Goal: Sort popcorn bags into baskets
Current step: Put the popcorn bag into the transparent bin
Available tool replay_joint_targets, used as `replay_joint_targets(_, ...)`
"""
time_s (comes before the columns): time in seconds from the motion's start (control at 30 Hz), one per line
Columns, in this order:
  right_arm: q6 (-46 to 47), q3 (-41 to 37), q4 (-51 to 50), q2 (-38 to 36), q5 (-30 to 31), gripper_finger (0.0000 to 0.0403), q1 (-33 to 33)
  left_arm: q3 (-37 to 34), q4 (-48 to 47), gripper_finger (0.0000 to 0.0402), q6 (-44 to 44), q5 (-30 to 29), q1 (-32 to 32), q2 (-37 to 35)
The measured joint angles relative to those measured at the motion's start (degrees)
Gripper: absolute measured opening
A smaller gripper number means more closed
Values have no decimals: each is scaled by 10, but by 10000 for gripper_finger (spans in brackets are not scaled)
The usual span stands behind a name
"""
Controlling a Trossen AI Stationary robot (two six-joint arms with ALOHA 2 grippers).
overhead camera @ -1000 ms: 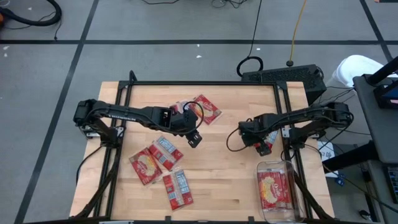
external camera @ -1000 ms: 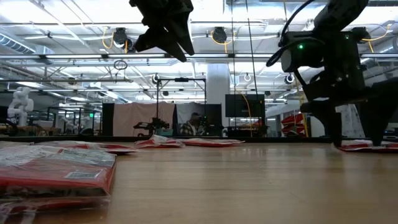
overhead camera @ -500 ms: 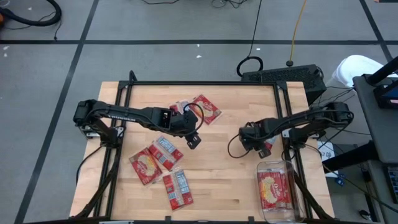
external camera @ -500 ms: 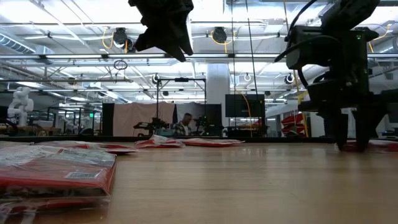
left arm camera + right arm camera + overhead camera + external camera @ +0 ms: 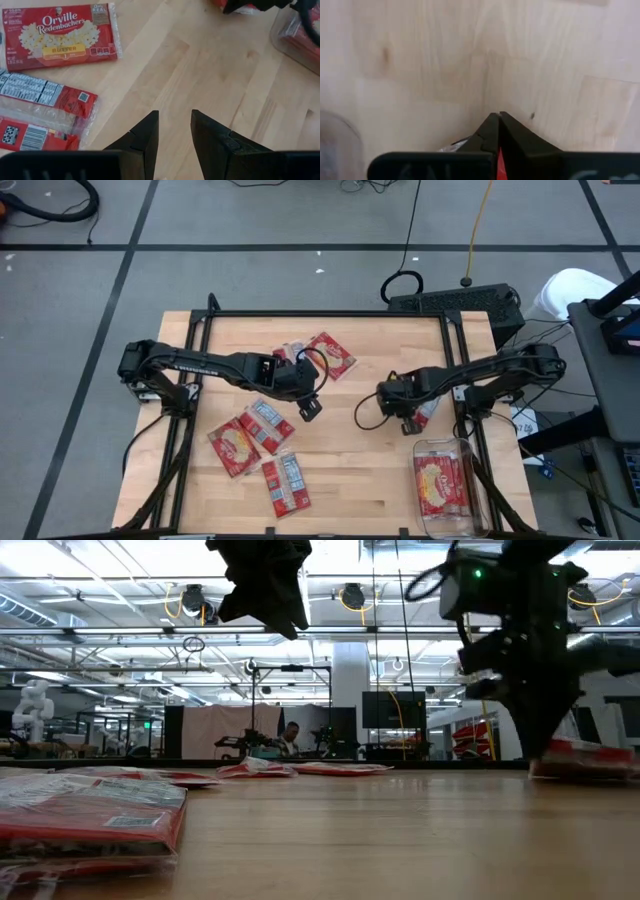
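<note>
One popcorn bag (image 5: 427,409) is pinched in the right tool (image 5: 408,423), its fingers closed tight on the bag's edge just off the desk (image 5: 360,470). Near it, the clear basket (image 5: 421,448) holds more than one bag. Left tool (image 5: 311,409) hovers part open, empty, beside loose bags (image 5: 262,425).

Bright even overhead light, glaring ceiling lamps (image 5: 195,600) in low view, soft shadows
</note>
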Motion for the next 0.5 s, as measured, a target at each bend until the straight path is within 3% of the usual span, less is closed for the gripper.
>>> replay_joint_targets(0.2, 105, 48, 32, 0, -12, 0, 0, 0, 1, 118, 18, 6, 0, 0)
replay_joint_targets(0.37, 165, 92, 70, -1, -17, 0, 0, 0, -2, 118, 15, 84, 7, -8)
replay_joint_targets(0.5, 209, 120, 102, -1, -18, 0, 0, -1, -13, 118, 25, 72, 2, -33)
